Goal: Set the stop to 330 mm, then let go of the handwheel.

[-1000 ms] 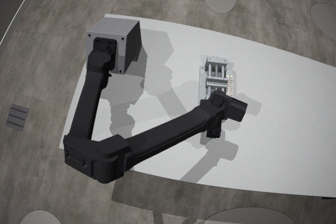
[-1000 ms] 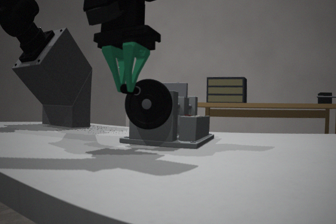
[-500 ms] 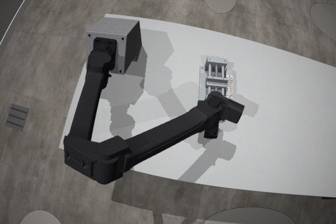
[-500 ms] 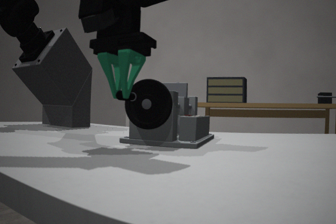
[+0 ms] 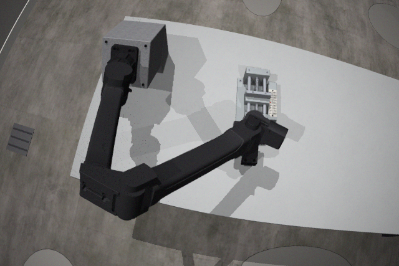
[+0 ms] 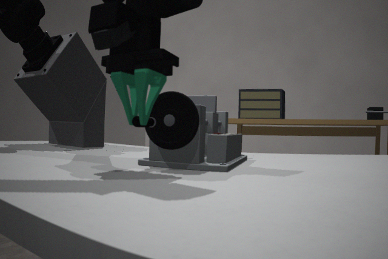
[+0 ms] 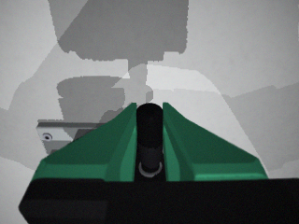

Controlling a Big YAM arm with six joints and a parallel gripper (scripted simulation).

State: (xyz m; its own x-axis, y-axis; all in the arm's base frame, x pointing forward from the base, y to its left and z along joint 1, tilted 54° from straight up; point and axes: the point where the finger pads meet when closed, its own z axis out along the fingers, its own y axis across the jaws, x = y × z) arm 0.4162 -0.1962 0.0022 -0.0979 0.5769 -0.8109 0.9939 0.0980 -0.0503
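Observation:
A grey stop mechanism (image 5: 257,95) (image 6: 216,143) stands on the white table (image 5: 322,147) (image 6: 250,202), with guide rods, a carriage and a scale strip (image 5: 272,102) along its right side. Its black handwheel (image 6: 175,120) faces the front, with a black crank handle (image 6: 139,122) (image 7: 149,135) sticking out at the wheel's left edge. My green-fingered gripper (image 6: 139,122) (image 7: 149,140) comes down from above and is shut on that crank handle. In the overhead view the wrist (image 5: 264,131) hides the handwheel.
The arm's grey mount block (image 5: 135,50) (image 6: 65,93) stands at the table's back left. A wooden bench (image 6: 307,122) with a drawer box (image 6: 261,104) is far behind. The baseplate corner (image 7: 49,135) shows in the wrist view.

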